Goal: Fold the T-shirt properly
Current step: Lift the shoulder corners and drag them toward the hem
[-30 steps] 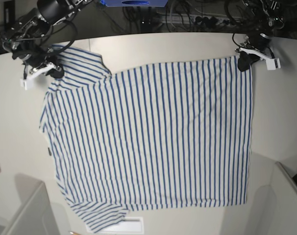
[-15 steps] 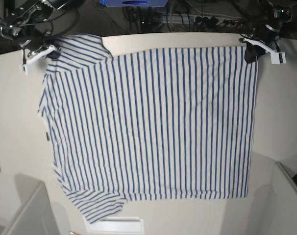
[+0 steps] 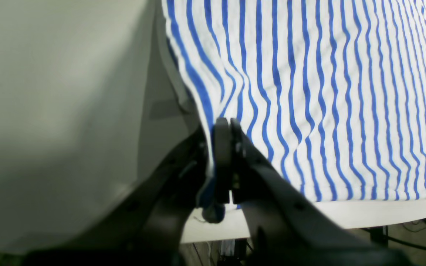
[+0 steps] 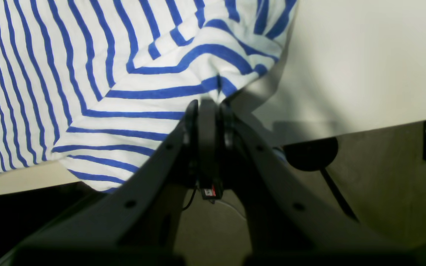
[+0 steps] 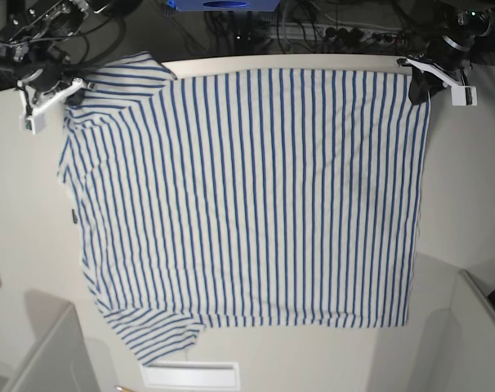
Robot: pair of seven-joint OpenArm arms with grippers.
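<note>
The T-shirt (image 5: 247,196) is spread out with its far edge held up off the table, white with thin blue stripes, a small dark tag (image 5: 73,216) at its left edge. My left gripper (image 5: 417,88) is shut on its far right corner; the wrist view shows the jaws pinching the striped hem (image 3: 223,125). My right gripper (image 5: 68,94) is shut on the far left shoulder by the sleeve; the wrist view shows bunched cloth (image 4: 213,88) between the jaws. Both held corners are up in the air over the table.
The pale table (image 5: 27,204) shows bare at left and right of the shirt. A white label (image 5: 190,376) lies at the near edge. Cables and dark gear (image 5: 313,28) lie beyond the far edge. Grey boxes stand at the near corners (image 5: 51,359).
Both grippers have lifted the shirt's far edge higher. The cloth now is more stretched; the right gripper moved slightly left.
</note>
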